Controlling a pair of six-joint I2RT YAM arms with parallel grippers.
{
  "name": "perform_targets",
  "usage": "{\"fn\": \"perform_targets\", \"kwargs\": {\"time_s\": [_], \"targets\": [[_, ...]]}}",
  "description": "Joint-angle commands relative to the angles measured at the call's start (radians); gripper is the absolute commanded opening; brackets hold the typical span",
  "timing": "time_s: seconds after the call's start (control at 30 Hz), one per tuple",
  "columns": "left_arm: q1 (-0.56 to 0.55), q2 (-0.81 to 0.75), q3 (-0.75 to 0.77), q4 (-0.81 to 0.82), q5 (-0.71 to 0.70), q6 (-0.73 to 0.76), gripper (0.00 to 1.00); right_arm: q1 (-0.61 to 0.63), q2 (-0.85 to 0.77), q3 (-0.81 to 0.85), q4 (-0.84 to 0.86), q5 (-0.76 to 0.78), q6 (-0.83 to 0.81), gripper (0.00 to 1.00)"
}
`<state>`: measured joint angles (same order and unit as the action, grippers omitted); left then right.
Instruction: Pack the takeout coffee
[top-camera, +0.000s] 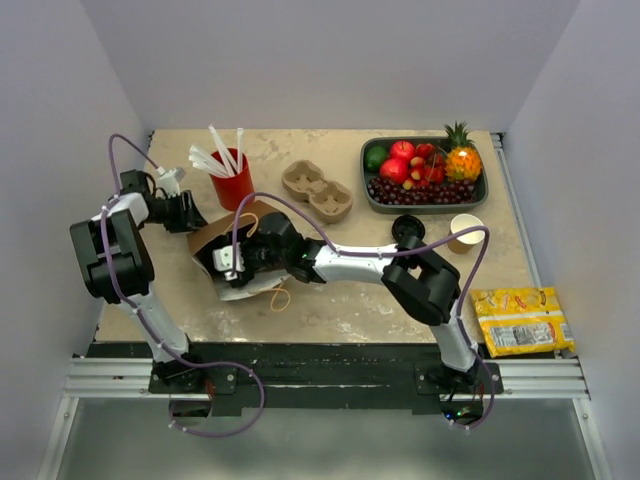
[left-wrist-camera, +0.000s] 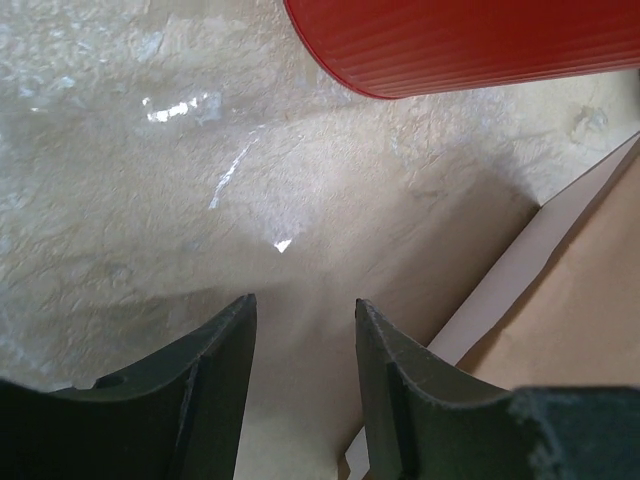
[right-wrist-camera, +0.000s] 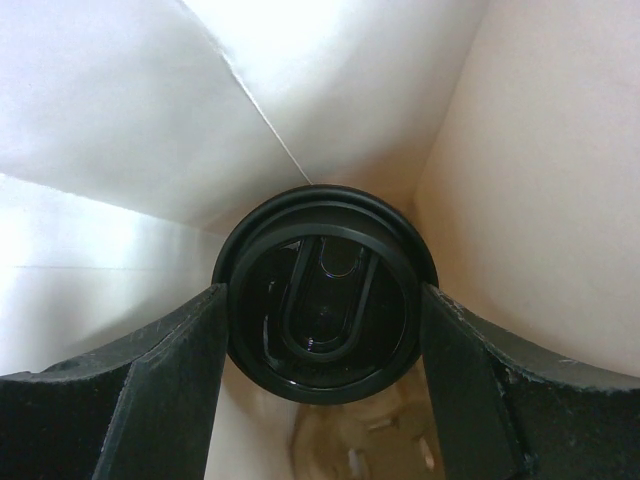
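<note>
Beige marbled surface (top-camera: 330, 315) boxed by pale walls (top-camera: 300, 60), right jaws inside brown paper bag (top-camera: 211, 236) clamped on takeout coffee (right-wrist-camera: 320, 300), left jaws half open, empty, beside bag

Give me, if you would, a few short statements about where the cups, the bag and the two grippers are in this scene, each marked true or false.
1. The right gripper grips the takeout coffee by its black lid, inside the paper bag. True.
2. The left gripper is clamped on the red cup. False: it is open and empty, and the red cup stands apart ahead of it.
3. The lidless paper cup sits in the cup carrier. False: it stands on the table beside the loose black lid, and the carrier is empty.
4. The fruit tray lies at the far right of the table. True.
</note>
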<state>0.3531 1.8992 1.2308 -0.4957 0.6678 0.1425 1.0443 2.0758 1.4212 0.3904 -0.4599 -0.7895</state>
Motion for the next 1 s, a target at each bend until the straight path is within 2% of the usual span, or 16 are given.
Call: {"fn": "perform_targets", "kwargs": {"time_s": [0.0,0.23,0.43,0.77,0.97], "targets": [[-0.006,0.050,0.022,-0.092,0.119,0.067,0.48,-0.003,0.052,0.062,0.047,0.047,0.019,0.00],[-0.005,0.113,0.055,-0.227,0.210,0.196,0.46,0.013,0.096,0.096,0.021,0.110,0.013,0.00],[-0.002,0.107,0.050,-0.224,0.187,0.206,0.44,0.019,0.112,0.143,-0.060,0.211,-0.019,0.00],[0.024,0.041,0.067,-0.181,0.131,0.157,0.44,0.017,0.095,0.318,-0.419,0.293,-0.091,0.00],[0.024,-0.002,0.015,-0.165,0.162,0.158,0.45,0.013,0.090,0.328,-0.499,0.331,-0.094,0.00]]}}
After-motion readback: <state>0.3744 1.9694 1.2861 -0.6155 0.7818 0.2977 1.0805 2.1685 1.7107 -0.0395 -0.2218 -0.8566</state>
